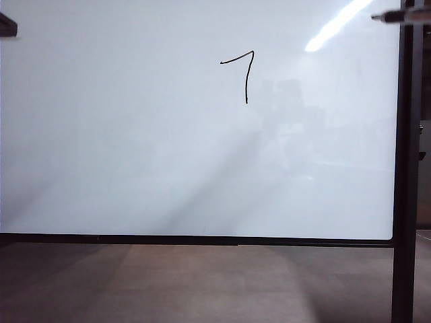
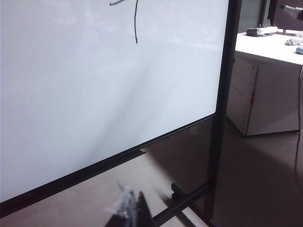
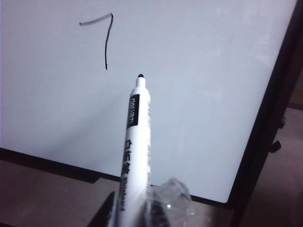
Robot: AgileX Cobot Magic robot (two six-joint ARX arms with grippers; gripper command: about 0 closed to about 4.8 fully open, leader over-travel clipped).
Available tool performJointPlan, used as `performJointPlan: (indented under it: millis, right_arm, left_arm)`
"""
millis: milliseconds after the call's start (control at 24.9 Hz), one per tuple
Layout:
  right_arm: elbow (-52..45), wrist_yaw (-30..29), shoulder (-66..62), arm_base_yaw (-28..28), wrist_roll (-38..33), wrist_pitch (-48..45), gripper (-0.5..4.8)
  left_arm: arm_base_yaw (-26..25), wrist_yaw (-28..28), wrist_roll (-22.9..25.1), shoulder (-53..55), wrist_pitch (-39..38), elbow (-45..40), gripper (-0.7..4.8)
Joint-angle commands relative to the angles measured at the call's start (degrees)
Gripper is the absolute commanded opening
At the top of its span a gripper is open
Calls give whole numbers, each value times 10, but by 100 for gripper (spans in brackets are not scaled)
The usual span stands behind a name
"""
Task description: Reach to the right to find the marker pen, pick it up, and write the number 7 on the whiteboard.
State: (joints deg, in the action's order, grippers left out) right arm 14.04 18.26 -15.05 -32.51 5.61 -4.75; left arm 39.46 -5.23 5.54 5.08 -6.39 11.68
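The whiteboard (image 1: pixel 135 148) fills the exterior view, with the number 7 (image 1: pixel 246 74) drawn in thin black in its upper middle. My right gripper (image 3: pixel 135 204) is shut on the marker pen (image 3: pixel 136 137), a white barrel with a small dark tip. The tip points at the board beside the foot of the 7 (image 3: pixel 107 42) and stands off the surface. In the exterior view the pen (image 1: pixel 394 16) pokes in at the top right, in front of the post. My left gripper (image 2: pixel 132 204) is shut and empty, before the whiteboard (image 2: pixel 71 104); it shows at the exterior view's top left (image 1: pixel 8 25).
The board's black post (image 1: pixel 406 168) runs down its right side, with a black foot bar (image 2: pixel 189 196) on the brown floor. Beyond the post stands a white cabinet (image 2: pixel 270 90) with small items on top.
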Motion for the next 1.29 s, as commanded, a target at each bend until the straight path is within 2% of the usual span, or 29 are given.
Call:
performJointPlan:
  millis: [40, 563, 885, 1046, 1207, 1287]
  right_arm:
    - [-5, 0, 21, -1, -2, -9, 3]
    - [-6, -4, 39, -1, -2, 22, 3]
    - [-6, -4, 39, -1, -2, 22, 3]
    - [-6, -4, 39, -1, -2, 22, 3]
    - [-6, -4, 39, -1, -2, 23, 3]
    - [-6, -4, 39, -1, -2, 23, 3]
  left_arm:
    - [0, -1, -16, -1, 8, -8, -6]
    - [1, -1, -15, -1, 14, -30, -6]
    - [0, -3, -31, -1, 77, -71, -6]
    - [0, -19, -36, -1, 78, -72, -6]
    - [-1, -63, -36, -21, 92, -77, -6]
    - [-18, -64, -36, -37, 107, -85, -6]
